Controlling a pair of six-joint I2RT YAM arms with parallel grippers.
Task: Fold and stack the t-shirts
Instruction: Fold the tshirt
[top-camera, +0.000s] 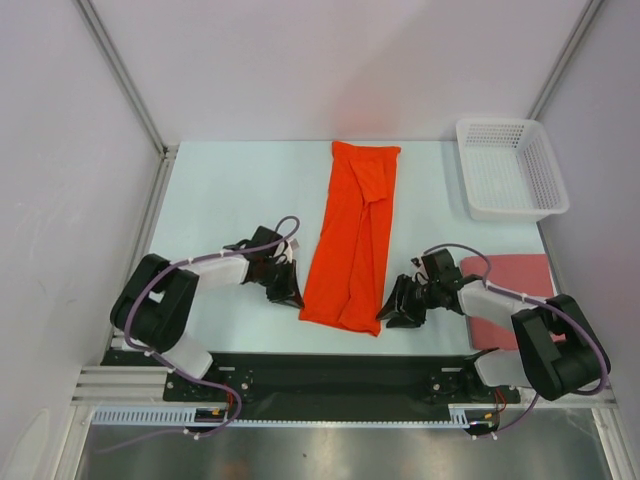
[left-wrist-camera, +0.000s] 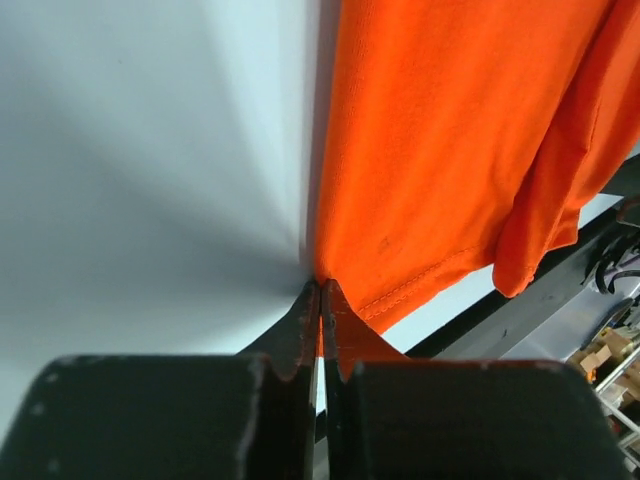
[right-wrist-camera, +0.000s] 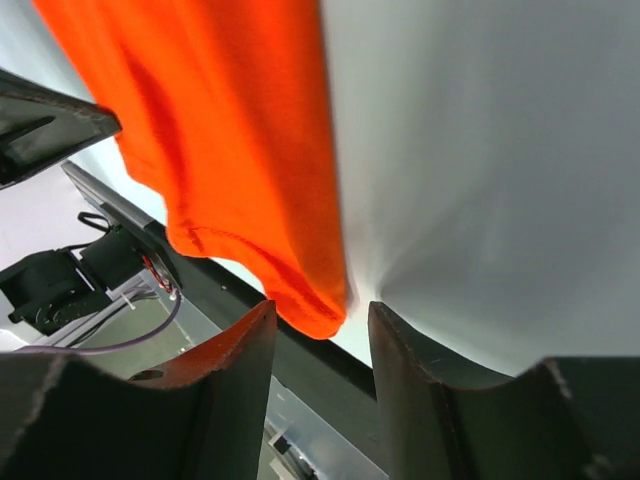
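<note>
Left wrist: left end effector (left-wrist-camera: 320, 292) pinches orange t-shirt (left-wrist-camera: 450, 150) corner.

The red shirt (top-camera: 515, 275) lies to the left of the right arm (top-camera: 540, 340), and its near edge is visible. In the left wrist view the orange shirt (left-wrist-camera: 450, 150) runs off the top and right edges, and its corner vanishes between the pinched tips of the left gripper (left-wrist-camera: 320, 300). Clutter (left-wrist-camera: 600, 360) in that view's lower right is a blur. From above, the right gripper (top-camera: 388, 315) is too small to tell whether it touches cloth.
</note>
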